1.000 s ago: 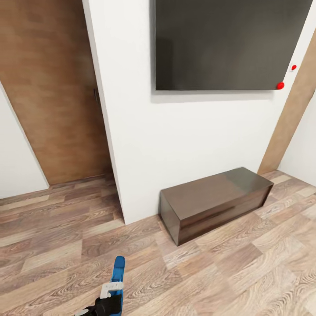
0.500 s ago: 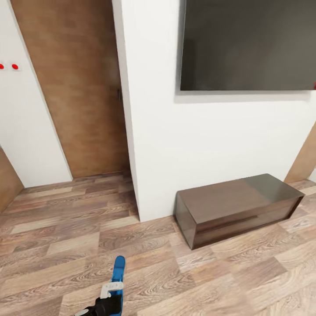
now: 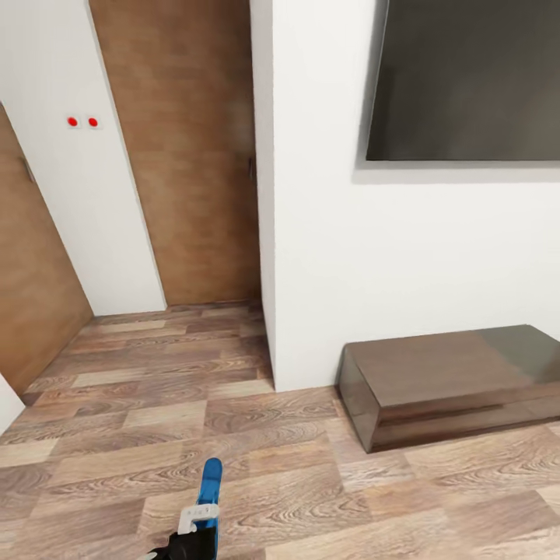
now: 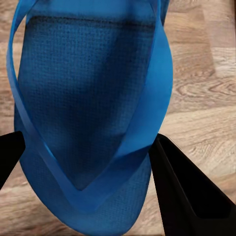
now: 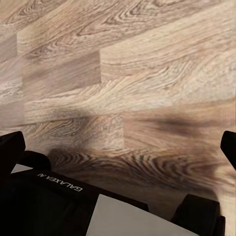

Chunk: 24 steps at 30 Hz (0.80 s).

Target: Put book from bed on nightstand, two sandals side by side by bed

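1 blue sandal (image 3: 208, 486) clamped in left tool (image 4: 88, 157), long axis pointing ahead; right tool (image 5: 118, 142) spread open

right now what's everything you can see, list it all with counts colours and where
sandal: one, bright blue, held off the floor in the left end effector, low in the head view
cabinet: one, dark brown, low, on the floor against the white wall
screen: one, dark grey, on the wall above the cabinet
doors: two, brown wood, past the wall corner
red dots: two, on the white wall between the doors
floor: wood planks, brown
left end effector: black fingers either side of the sandal
right end effector: black fingers spread, nothing between them
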Tool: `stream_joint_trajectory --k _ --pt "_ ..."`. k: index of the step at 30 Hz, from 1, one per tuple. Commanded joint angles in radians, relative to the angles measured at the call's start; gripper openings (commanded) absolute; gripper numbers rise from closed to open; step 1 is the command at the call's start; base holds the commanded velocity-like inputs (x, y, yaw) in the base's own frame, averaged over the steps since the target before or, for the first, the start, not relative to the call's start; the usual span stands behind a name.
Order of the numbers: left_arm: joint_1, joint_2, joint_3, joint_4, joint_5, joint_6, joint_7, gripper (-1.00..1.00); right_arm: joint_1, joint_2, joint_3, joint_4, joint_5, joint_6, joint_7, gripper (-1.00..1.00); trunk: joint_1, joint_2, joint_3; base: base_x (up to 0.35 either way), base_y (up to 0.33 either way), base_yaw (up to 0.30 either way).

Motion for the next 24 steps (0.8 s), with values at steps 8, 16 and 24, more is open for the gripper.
stream_joint_trajectory --k 8,16,24 --pt "-0.001 -0.001 0.008 0.004 0.005 0.007 -0.008 -1.0 0.0 0.0 -0.004 0.001 -0.002 0.002 0.007 1.0 0.0 0.0 -0.001 0.0 0.0 0.287" --pt "-0.001 -0.001 0.008 0.004 0.006 0.005 -0.008 -1.0 0.0 0.0 -0.004 0.002 -0.004 0.001 0.007 1.0 0.0 0.0 -0.001 0.0 0.0 0.287" --pt "-0.001 -0.002 0.008 0.004 0.006 -0.013 -0.008 -1.0 0.001 0.001 -0.004 0.0 -0.004 0.002 0.013 1.0 0.0 0.0 -0.002 0.0 0.0 0.284"
